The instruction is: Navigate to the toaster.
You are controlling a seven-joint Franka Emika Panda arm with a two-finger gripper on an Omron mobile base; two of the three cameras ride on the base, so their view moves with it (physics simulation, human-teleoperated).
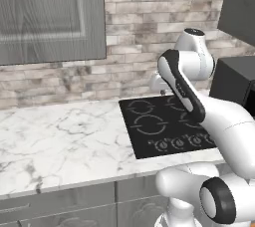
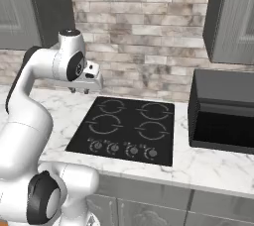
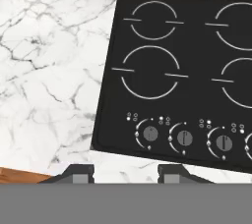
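Though cropped, black cooktop (image 3: 172, 80) beneath hand (image 3: 125, 175)

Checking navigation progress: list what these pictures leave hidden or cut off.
- Microwave: cut by the right edge of the right base view; in the left base view the arm covers part of it.
- Cooktop: fourth knob cut by the hand view's right edge.
- End effector: only the fingertips show in the hand view, apart, holding nothing.

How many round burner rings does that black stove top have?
4, in a square on the stove top: back left, back right, front left, front right. None looks hidden.
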